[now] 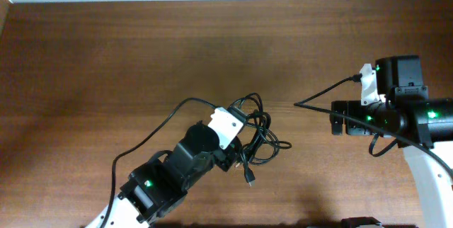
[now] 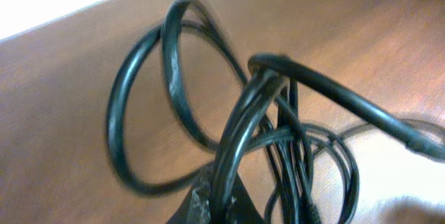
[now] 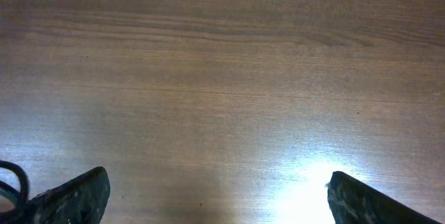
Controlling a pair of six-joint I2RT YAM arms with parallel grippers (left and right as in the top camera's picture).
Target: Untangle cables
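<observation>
In the overhead view the left arm (image 1: pixel 152 185) is cut off by the bottom edge. The white housing (image 1: pixel 228 125) of the left gripper (image 1: pixel 241 130) covers its fingers, so their opening does not show from above. The left wrist view is blurred and very close, and only a dark piece of the fingers (image 2: pixel 208 206) appears at its bottom edge. How the single cables (image 1: pixel 262 137) cross inside the tangle is hard to follow in both views. On the right side, the right arm (image 1: pixel 417 122) is partly outside the picture. In the right wrist view a small dark loop (image 3: pixel 10 182) shows at the left edge; I cannot tell if it is a cable or the arm's own wire.

The left gripper is closed on the cables. In its wrist view several strands run together down into the fingers, and big loops rise from there above the table (image 1: pixel 106 51). The other loops hang in the air just right of this gripper, with one plug end (image 1: pixel 250 178) below them. The right gripper (image 3: pixel 218 177) is well apart from the tangle, to the right. Its fingers (image 3: pixel 76 196) are spread wide, with only wood showing between them.
</observation>
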